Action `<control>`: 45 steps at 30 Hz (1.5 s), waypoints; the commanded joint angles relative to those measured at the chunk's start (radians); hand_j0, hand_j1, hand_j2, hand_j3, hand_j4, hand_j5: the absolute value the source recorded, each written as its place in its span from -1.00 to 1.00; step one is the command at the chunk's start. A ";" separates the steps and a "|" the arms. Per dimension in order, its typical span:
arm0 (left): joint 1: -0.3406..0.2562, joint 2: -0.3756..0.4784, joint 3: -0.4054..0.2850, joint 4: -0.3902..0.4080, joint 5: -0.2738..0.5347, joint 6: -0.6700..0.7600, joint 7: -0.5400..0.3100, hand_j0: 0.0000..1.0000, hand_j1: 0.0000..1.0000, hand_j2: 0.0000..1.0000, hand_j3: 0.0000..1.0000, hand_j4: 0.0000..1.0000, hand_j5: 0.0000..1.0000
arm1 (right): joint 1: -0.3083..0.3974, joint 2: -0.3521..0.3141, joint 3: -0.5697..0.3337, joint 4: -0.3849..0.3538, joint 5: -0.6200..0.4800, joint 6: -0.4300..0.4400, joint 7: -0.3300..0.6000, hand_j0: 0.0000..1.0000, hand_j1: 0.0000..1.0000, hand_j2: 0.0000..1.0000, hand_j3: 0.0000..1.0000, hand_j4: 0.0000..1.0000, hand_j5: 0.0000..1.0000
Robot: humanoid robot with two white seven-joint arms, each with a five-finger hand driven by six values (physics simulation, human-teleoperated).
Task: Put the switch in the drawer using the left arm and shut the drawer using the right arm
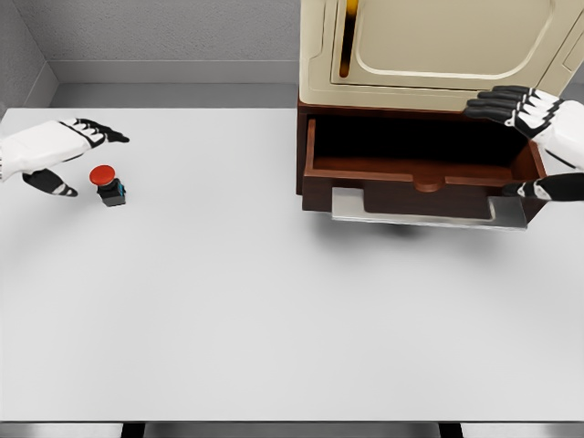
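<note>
We look down on a wide white table (274,310) against grey walls, with a cream cabinet (438,46) at the far right. Below it a brown drawer (420,173) stands pulled out, its dark inside showing nothing. Our right hand (538,146) waits at the drawer's right end with fingers apart, gripping nothing. Our left hand (68,155) hovers at the far left, fingers and thumb spread, with the switch (108,183) just beside it, between thumb and fingers but untouched. The switch stands on the table, red cap up, well apart from the drawer. We judge the grasp comes next: we should lower the hand, close on the dark body under the cap, and lift straight up before carrying it across.
</note>
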 commanded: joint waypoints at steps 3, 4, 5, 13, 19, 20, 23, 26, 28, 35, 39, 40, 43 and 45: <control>-0.006 -0.018 -0.016 0.019 0.005 0.001 -0.007 1.00 1.00 1.00 1.00 1.00 1.00 | 0.000 0.000 -0.016 0.000 -0.007 -0.001 -0.002 1.00 1.00 1.00 1.00 1.00 1.00; -0.012 -0.025 -0.017 0.023 0.003 0.001 -0.010 1.00 1.00 1.00 1.00 1.00 1.00 | 0.000 0.001 -0.016 0.000 -0.007 -0.001 0.000 1.00 1.00 1.00 1.00 1.00 1.00; -0.014 -0.027 -0.019 0.026 0.003 0.001 -0.013 1.00 1.00 1.00 1.00 1.00 1.00 | 0.000 0.003 -0.016 0.000 -0.007 -0.001 0.000 1.00 1.00 1.00 1.00 1.00 1.00; -0.037 -0.044 -0.037 0.032 -0.009 0.001 -0.052 0.75 0.75 0.75 0.75 0.75 0.75 | 0.020 0.053 -0.016 0.000 -0.001 -0.001 0.011 1.00 1.00 1.00 1.00 1.00 1.00; -0.035 -0.044 -0.040 0.032 -0.024 0.001 -0.052 0.63 0.63 0.63 0.63 0.63 0.63 | 0.022 0.053 -0.018 0.000 -0.001 -0.001 0.037 1.00 1.00 1.00 1.00 1.00 1.00; -0.035 -0.044 -0.040 0.032 -0.028 0.001 -0.052 0.63 0.63 0.63 0.63 0.63 0.63 | 0.023 0.055 -0.018 0.000 -0.001 -0.001 0.037 1.00 1.00 1.00 1.00 1.00 1.00; -0.035 -0.044 -0.050 0.032 -0.028 0.001 -0.052 0.62 0.62 0.62 0.62 0.62 0.62 | 0.026 0.067 -0.038 0.000 -0.002 -0.001 0.035 1.00 1.00 1.00 1.00 1.00 1.00; -0.035 -0.044 -0.053 0.032 -0.028 0.001 -0.052 0.61 0.61 0.61 0.61 0.61 0.61 | 0.026 0.064 -0.044 0.000 -0.002 -0.001 0.035 1.00 1.00 1.00 1.00 1.00 1.00; -0.035 -0.044 -0.054 0.031 -0.028 0.001 -0.052 0.61 0.61 0.61 0.61 0.61 0.61 | 0.026 0.064 -0.044 0.000 -0.002 -0.001 0.037 1.00 1.00 1.00 1.00 1.00 1.00; -0.034 -0.044 -0.054 0.032 -0.028 0.001 -0.067 0.37 0.37 0.37 0.37 0.37 0.37 | 0.028 0.030 -0.071 0.000 -0.002 -0.001 0.038 1.00 1.00 1.00 1.00 1.00 1.00; -0.034 -0.044 -0.053 0.034 -0.028 0.001 -0.068 0.16 0.16 0.16 0.16 0.16 0.16 | 0.034 0.041 -0.073 0.000 -0.002 -0.001 0.041 1.00 1.00 1.00 1.00 1.00 1.00; -0.034 -0.042 -0.053 0.034 -0.028 0.001 -0.068 0.16 0.16 0.16 0.16 0.16 0.16 | 0.034 0.041 -0.073 0.000 -0.002 -0.001 0.040 1.00 1.00 1.00 1.00 1.00 1.00; -0.034 -0.044 -0.053 0.037 -0.026 0.001 -0.068 0.10 0.10 0.10 0.10 0.10 0.10 | 0.034 0.043 -0.073 0.000 -0.002 -0.001 0.041 1.00 1.00 1.00 1.00 1.00 1.00; -0.035 -0.044 -0.053 0.037 -0.028 0.001 -0.068 0.08 0.08 0.08 0.08 0.08 0.08 | 0.034 0.050 -0.073 0.000 -0.002 -0.001 0.040 1.00 1.00 1.00 1.00 1.00 1.00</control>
